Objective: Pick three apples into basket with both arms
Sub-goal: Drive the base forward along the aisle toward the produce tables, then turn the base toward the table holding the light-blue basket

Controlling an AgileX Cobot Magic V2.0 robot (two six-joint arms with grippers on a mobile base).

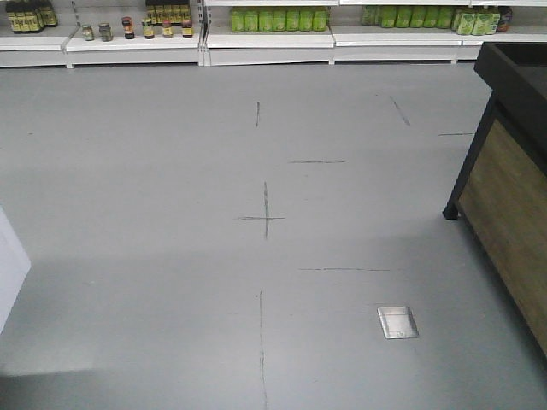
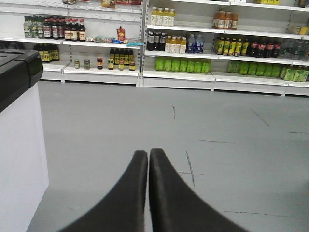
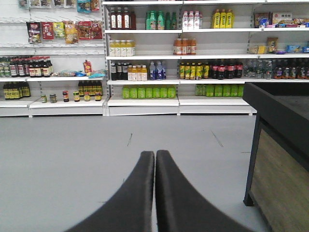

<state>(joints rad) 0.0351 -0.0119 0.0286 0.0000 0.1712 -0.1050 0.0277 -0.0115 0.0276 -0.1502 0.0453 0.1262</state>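
Wrist-mounted views: the left gripper [image 2: 148, 153] is seen clenched over grey floor [image 2: 227, 116]; the right gripper [image 3: 155, 154] is likewise clenched before stocked shelves [image 3: 142, 102].

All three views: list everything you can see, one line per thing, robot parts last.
floor: one, grey, across every view
floor marks: several, dark thin lines and a cross, mid floor
floor plate: one, silver, lower right of front view
shelves: several bays, white, far wall
green bottles: one long row, green, low shelf
dark bottles: many, dark brown, left shelves
small jars: several, mixed colours, lowest left shelf
hanging packets: several, mixed colours, upper left, right wrist view
counter: one, black frame with wood side, right
cabinet: one, white with black top, left
apples, basket: none in view
left gripper: one, black, shut, empty
right gripper: one, black, shut, empty
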